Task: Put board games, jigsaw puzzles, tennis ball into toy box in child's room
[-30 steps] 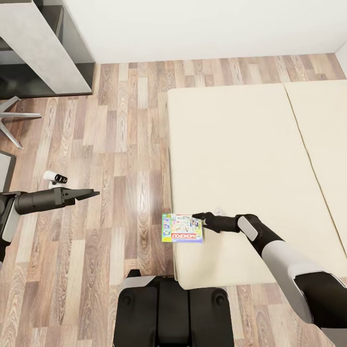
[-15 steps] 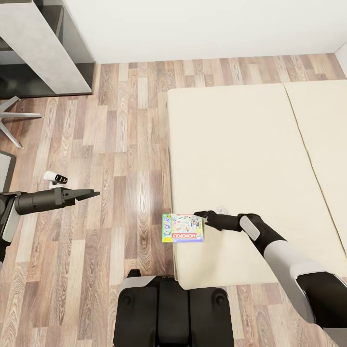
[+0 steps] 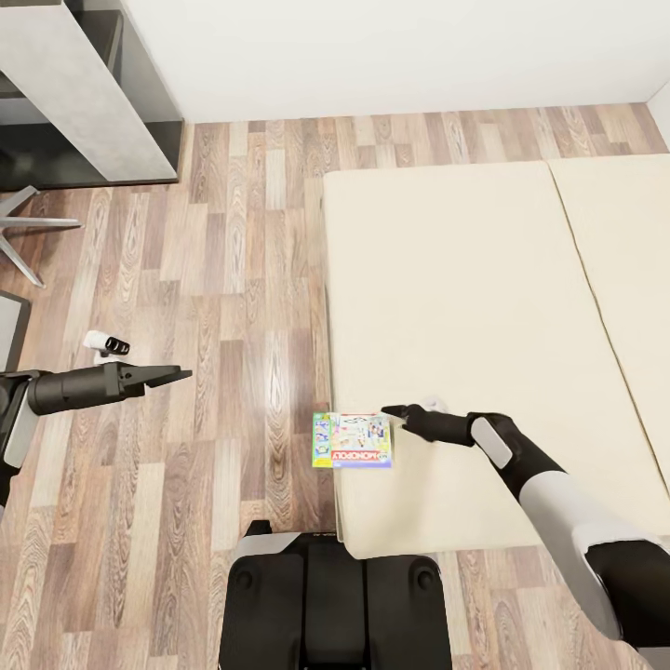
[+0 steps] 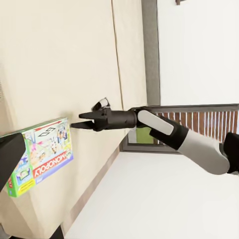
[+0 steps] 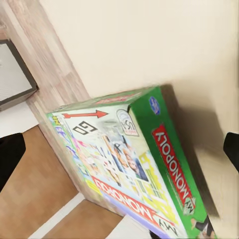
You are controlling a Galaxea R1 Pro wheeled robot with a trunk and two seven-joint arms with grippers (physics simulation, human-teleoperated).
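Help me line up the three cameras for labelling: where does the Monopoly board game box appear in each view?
Head view: Monopoly box at lower centre, overhanging the bed's left edge.
Left wrist view: box at lower left, against the beige mattress.
Right wrist view: box large across the centre.
Shared landmark: the beige mattress edge meeting the wood floor.

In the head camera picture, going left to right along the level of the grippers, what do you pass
Left gripper over wood-plank floor → colourful Monopoly board game box overhanging the edge of the beige mattress → right gripper
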